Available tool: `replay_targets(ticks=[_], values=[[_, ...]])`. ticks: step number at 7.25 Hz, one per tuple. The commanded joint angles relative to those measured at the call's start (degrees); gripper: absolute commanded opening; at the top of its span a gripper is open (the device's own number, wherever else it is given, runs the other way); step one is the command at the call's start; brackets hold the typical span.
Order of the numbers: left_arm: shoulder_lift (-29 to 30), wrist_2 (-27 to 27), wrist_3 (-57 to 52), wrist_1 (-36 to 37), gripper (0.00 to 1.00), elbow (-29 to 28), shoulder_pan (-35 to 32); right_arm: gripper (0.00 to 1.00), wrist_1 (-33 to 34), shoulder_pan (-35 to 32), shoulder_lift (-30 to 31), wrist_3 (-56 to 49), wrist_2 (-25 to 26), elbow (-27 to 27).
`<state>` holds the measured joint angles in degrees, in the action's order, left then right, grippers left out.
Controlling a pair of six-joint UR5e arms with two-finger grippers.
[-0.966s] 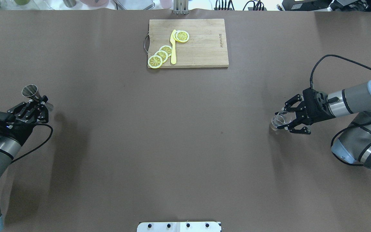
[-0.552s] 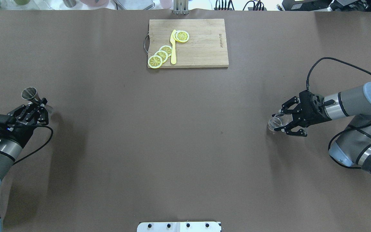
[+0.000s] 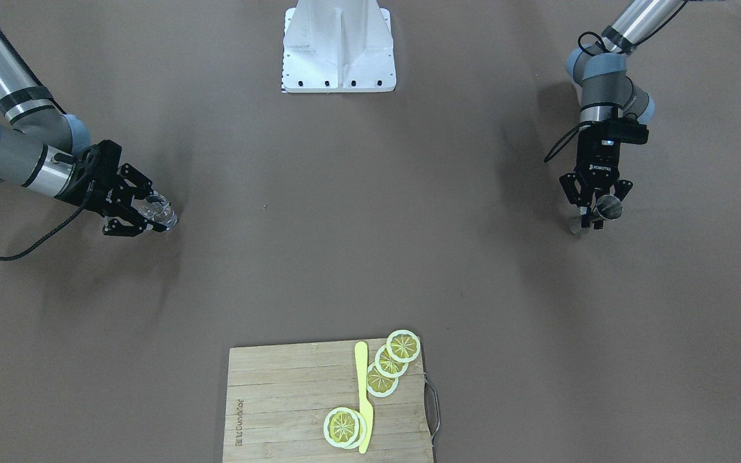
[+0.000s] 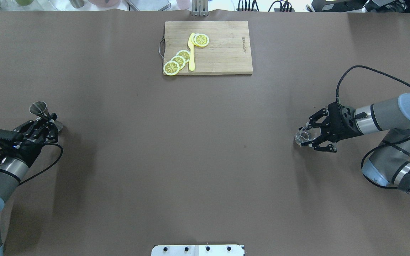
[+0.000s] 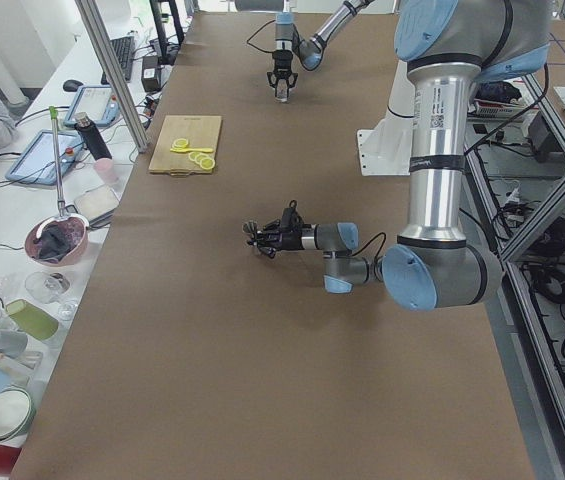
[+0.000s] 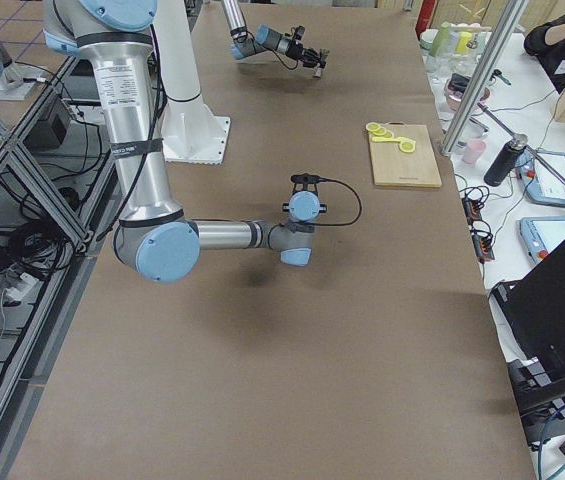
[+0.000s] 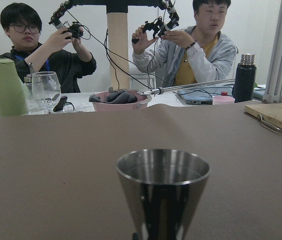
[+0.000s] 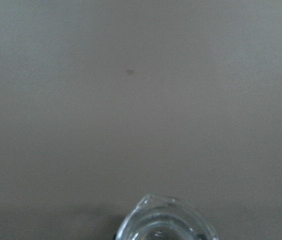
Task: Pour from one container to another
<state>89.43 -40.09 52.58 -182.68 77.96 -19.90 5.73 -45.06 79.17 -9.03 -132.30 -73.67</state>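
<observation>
Left gripper (image 4: 51, 121) grips a steel jigger (image 4: 38, 107); right gripper (image 4: 310, 133) holds a clear glass (image 4: 301, 136). Far board (image 4: 222, 53) bears lemon slices (image 4: 178, 61) and a knife (image 4: 191, 53).

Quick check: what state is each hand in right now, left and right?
Left hand: closed on the metal jigger.
Right hand: closed on the clear glass.
</observation>
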Motion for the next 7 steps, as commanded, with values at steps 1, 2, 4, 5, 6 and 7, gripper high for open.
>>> replay_targets(ticks=[1,2,4,5,6,7], values=[[-0.04,-0.07,-0.02,-0.04,0.64,0.08,0.73,1.00,0.07,-0.03,-0.07,0.07,0.02,-0.07],[-0.04,-0.33,-0.02,0.05,0.88,0.08,0.83,1.00,0.07,-0.03,-0.07,0.07,-0.07,-0.07],[-0.48,-0.16,-0.11,-0.04,0.98,1.39,1.09,1.00,0.07,-0.03,-0.07,0.07,0.11,-0.16],[-0.92,-0.16,-0.11,-0.04,0.98,2.71,1.18,1.00,0.07,-0.20,-0.07,0.07,0.02,-0.33],[-4.05,-0.25,-0.63,-0.04,0.98,5.16,1.87,1.00,0.07,-0.90,0.02,0.07,-0.07,-0.42],[-8.17,-0.42,-0.46,-0.04,0.98,9.79,5.01,1.00,0.16,-2.13,0.19,0.07,-0.41,-1.03]])
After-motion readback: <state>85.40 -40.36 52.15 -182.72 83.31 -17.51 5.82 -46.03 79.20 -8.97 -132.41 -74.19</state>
